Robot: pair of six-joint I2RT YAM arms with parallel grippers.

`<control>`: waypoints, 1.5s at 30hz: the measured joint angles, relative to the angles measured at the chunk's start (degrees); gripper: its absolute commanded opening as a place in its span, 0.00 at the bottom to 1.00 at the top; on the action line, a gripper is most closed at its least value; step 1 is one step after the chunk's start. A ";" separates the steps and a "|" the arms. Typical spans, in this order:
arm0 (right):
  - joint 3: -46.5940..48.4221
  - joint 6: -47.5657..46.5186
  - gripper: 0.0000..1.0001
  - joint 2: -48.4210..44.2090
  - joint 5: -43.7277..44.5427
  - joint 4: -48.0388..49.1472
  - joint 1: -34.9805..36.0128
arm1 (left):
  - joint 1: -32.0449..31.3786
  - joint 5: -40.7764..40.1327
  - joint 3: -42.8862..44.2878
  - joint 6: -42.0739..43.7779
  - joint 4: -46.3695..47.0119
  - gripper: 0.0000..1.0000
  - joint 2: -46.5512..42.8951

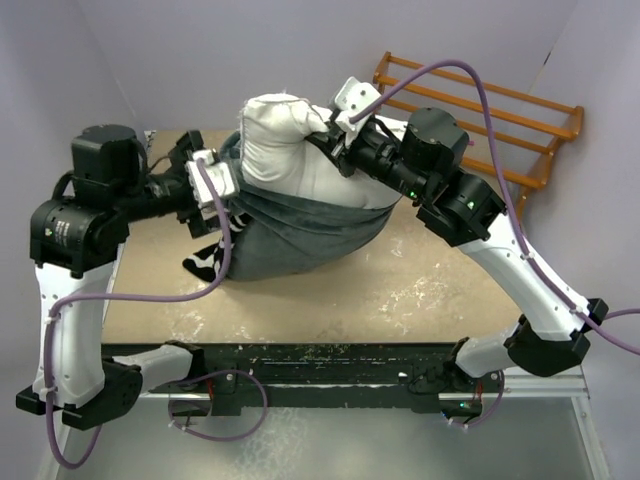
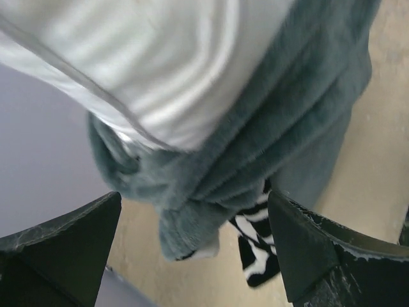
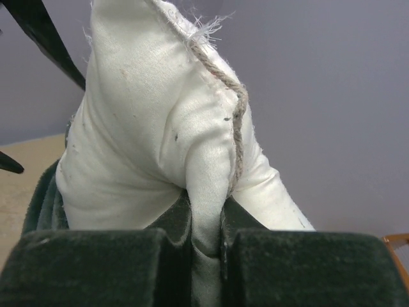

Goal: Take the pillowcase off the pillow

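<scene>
Right gripper pinches the white pillow at its seamed edge; left gripper gapes wide, holding nothing, beside the grey pillowcase bunched round the pillow's lower part above the table

The right gripper pinches the pillow.

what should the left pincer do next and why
Probably close the left pincer on the bunched grey rim of the pillowcase. The right pincer is shut on the pillow at its seam, while the left stands open with that rim hanging ahead of its fingers, so a grip there would let the arms pull the two apart.
</scene>
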 measured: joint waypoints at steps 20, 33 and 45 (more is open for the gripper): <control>-0.11 5.70 0.00 -0.61 -4.09 2.01 -0.11 | -0.20 -8.48 -36.63 8.66 22.38 0.08 -14.32; -0.31 11.23 0.00 -0.48 7.21 10.58 -1.62 | -0.33 -12.59 -57.79 13.51 30.47 0.00 -24.33; -5.75 14.01 0.00 -0.63 11.85 16.55 -2.73 | 0.17 -18.99 -68.08 19.61 33.03 1.00 -22.99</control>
